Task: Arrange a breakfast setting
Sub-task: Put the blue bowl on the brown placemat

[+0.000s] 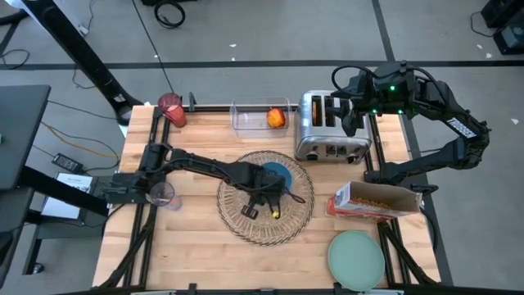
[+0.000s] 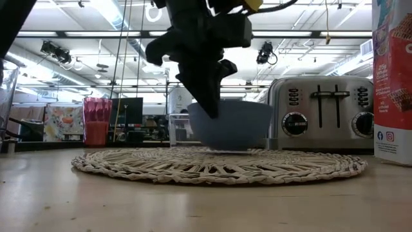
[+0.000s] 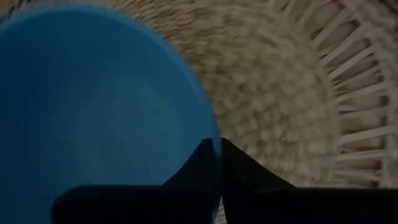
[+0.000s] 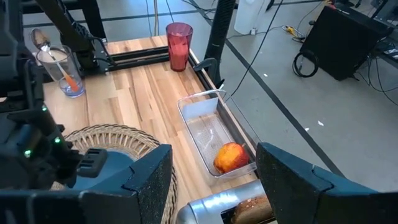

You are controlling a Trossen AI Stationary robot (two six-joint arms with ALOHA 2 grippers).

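Observation:
The small blue bowl stands on the round wicker placemat at mid-table. My left gripper reaches in from the left and is shut on the bowl's rim. My right gripper hovers open and empty over the silver toaster. The pale green plate lies at the near right. The dark red cup stands at the far left. The orange-red fruit lies in a clear box. The orange-handled spoon stands in a clear glass. My left gripper pinches the bowl's rim on its left side, one finger inside the bowl and one outside. The fingers come from above, slanting down from the table's left. The bowl stays upright with its base on the placemat.
The cardboard cereal box stands upright right of the placemat, between the toaster and the plate. The clear box stands along the far edge beside the toaster. Bare wood shows at the near left.

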